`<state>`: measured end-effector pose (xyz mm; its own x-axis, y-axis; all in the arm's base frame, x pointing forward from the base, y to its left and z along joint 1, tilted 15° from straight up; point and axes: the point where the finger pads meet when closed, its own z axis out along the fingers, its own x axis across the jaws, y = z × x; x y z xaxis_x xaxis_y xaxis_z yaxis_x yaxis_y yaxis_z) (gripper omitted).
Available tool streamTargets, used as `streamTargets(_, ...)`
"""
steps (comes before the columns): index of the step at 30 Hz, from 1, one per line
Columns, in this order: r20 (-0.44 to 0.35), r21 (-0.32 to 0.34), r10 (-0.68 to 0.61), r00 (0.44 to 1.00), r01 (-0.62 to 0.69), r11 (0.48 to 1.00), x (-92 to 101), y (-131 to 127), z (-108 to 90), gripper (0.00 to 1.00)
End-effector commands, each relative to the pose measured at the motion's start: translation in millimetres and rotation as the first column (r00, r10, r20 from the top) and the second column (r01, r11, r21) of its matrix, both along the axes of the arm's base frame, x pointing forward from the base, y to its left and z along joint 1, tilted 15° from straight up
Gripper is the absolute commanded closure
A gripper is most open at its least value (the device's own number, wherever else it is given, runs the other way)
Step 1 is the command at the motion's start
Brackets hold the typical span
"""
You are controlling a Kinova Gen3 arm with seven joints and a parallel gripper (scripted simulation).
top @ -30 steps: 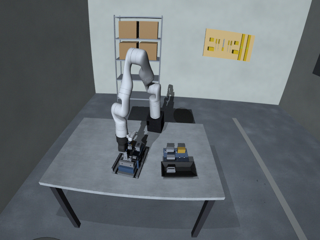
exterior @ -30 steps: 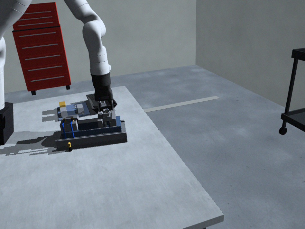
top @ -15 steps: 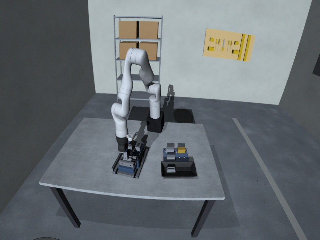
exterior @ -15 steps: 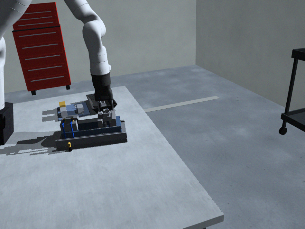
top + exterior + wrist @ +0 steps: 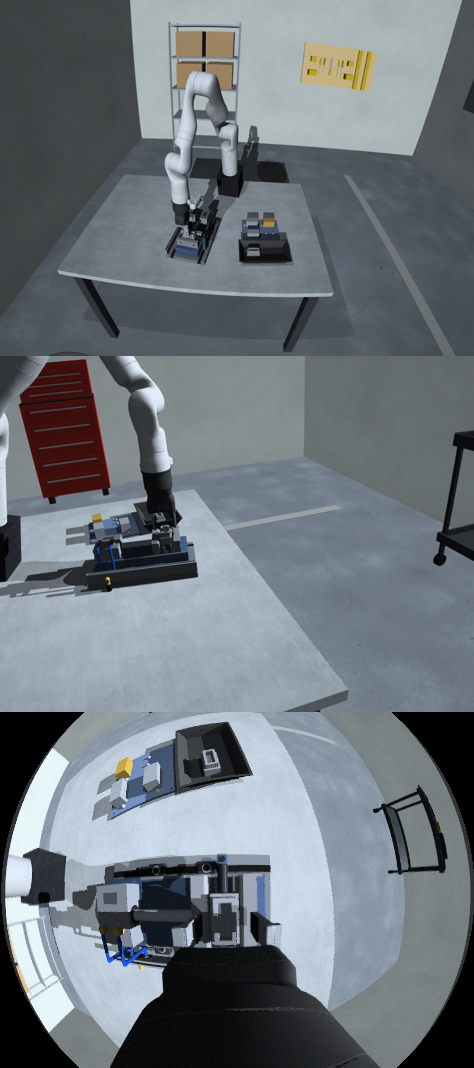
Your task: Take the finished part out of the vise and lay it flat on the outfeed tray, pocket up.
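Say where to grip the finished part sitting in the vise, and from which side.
Come straight down from above. The finished part stands proud of the vise, so its upper portion is likely the only free grip. The open gripper already hangs over it, holding nothing.

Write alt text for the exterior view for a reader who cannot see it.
A white robot arm holds its open, empty black gripper just above the grey part in the vise on a grey table. A dark outfeed tray lies behind, a red tool cabinet farther back.
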<state>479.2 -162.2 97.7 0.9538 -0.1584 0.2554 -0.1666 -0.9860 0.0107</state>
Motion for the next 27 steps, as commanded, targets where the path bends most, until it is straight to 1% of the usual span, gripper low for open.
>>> streamTargets(1, 0.005, 0.001, -0.003, 1.000, 0.003, 1.000, 2.8, 1.0, 0.7, 0.00)
streamTargets(27, 0.005, 0.001, -0.003, 1.000, 0.003, 1.000, 4.3, 0.7, -6.3, 0.00)
